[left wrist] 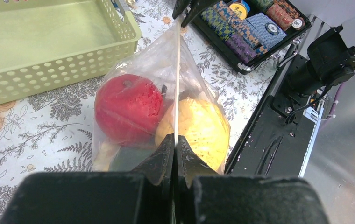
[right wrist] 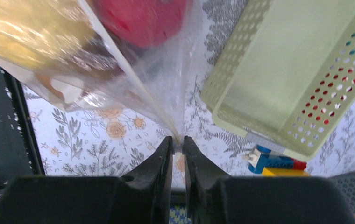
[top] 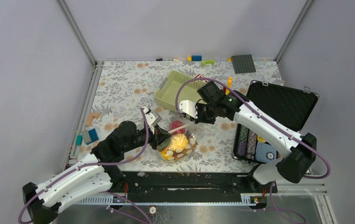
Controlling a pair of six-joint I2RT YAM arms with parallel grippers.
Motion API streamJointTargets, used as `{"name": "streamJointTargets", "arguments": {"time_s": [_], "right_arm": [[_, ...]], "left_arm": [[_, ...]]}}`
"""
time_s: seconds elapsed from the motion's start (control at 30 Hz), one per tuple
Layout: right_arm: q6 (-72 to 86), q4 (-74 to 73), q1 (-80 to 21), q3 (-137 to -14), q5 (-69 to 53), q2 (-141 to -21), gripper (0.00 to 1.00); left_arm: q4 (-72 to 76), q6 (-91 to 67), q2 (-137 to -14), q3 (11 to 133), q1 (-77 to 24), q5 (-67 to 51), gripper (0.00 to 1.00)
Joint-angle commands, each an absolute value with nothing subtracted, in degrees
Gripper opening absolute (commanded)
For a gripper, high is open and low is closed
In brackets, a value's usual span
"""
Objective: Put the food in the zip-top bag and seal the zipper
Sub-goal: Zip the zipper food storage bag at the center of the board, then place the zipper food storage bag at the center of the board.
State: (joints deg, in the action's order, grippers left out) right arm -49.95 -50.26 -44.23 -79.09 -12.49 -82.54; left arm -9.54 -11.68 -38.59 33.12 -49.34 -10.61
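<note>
The zip-top bag [top: 179, 143] lies on the near side of the pale green lattice basket [top: 175, 91], towards the arm bases and just off its near corner. The food is already inside, and both arms hold it by its mouth edge. The left gripper [left wrist: 176, 138] is closed tight on one end of the zipper [left wrist: 178, 84]. The right gripper [right wrist: 178, 139] pinches the other end, the one nearer the basket, with only the thin strip between its jaws. Holding it by both ends seems meant to stretch the strip into a straight, taut line, so the two lips lie together and can be pressed along their length while the fruit hangs below, clear of the seal. The left wrist view looks down that line: a red fruit [left wrist: 129, 109] sits on the basket side of it and a yellow fruit [left wrist: 199, 126] on the far side. Something dark and green is beneath them, too hidden to name. The right wrist view shows the basket's bare floor and coloured building blocks [right wrist: 271, 161] just beyond it. The top view shows both arms at once and the open black poker chip case [top: 278, 112] well to the other side of the bag from the left arm. No view settles whether the strip is pressed shut along its whole run, nor whether the bag's bottom rests on the flowered cloth [top: 124, 88].
</note>
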Motion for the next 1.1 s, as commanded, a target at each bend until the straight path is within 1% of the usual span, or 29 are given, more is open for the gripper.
{"name": "streamJointTargets", "arguments": {"time_s": [0.0, 0.17, 0.3, 0.4, 0.43, 0.5, 0.53, 0.6, 0.63, 0.67, 0.77, 0.83, 0.9, 0.97, 1.07], "right_arm": [[-51.1, -51.7, -40.8, -77.3, -3.5, -81.6, 0.0], [-49.8, -49.7, -39.0, -74.8, -1.3, -81.0, 0.0], [-49.4, -46.0, -38.8, -71.5, -0.9, -78.2, 0.0], [-49.7, -43.5, -38.7, -68.9, -1.1, -75.1, 0.04], [-49.7, -43.0, -38.6, -68.5, -2.3, -73.9, 0.1], [-49.8, -41.7, -38.7, -67.5, -7.3, -71.0, 0.49], [-49.3, -40.1, -38.6, -66.5, -9.0, -69.0, 0.58], [-46.2, -33.3, -38.6, -63.1, -11.3, -64.2, 0.73], [-43.9, -28.5, -38.7, -60.4, -11.8, -61.6, 0.91], [-40.6, -22.8, -38.7, -57.4, -11.9, -58.5, 0.99], [-31.6, -3.0, -38.7, -44.6, -7.8, -49.7, 1.0], [-24.4, 8.2, -38.6, -39.2, -3.3, -45.2, 1.0], [-20.1, 11.2, -38.6, -36.9, -1.1, -41.8, 1.0], [-17.2, 11.6, -38.7, -35.4, 0.4, -39.2, 1.0], [-13.9, 11.6, -38.7, -33.9, 5.3, -38.2, 0.99]], "left_arm": [[-5.9, -12.4, -34.8, 33.0, -49.2, -8.2, 0.0], [-5.3, -12.2, -34.2, 32.6, -49.1, -7.2, 0.0], [-5.2, -11.9, -34.2, 32.9, -49.2, -6.1, 0.0], [-4.3, -12.7, -33.7, 32.1, -49.2, -4.2, 0.0], [-3.9, -13.2, -33.5, 31.9, -49.2, -3.4, 0.0], [-3.2, -14.2, -33.1, 31.5, -49.1, -1.0, 0.0], [-2.8, -14.9, -32.9, 31.4, -49.2, 1.6, 0.0], [-2.5, -15.4, -32.1, 30.7, -49.2, 6.5, 0.0], [-2.1, -16.0, -31.6, 30.4, -49.2, 9.9, 0.0], [-1.9, -16.3, -31.1, 30.0, -49.2, 12.7, 0.0], [-2.6, -15.8, -30.4, 30.3, -49.1, 21.5, 0.0], [-2.8, -16.2, -30.7, 30.8, -49.1, 30.7, 0.0], [-1.1, -15.1, -31.6, 30.2, -49.0, 42.1, 0.0], [4.0, -11.5, -32.7, 28.5, -48.2, 49.2, 0.0], [9.7, -8.3, -34.2, 27.5, -44.3, 49.5, 0.0]]}}
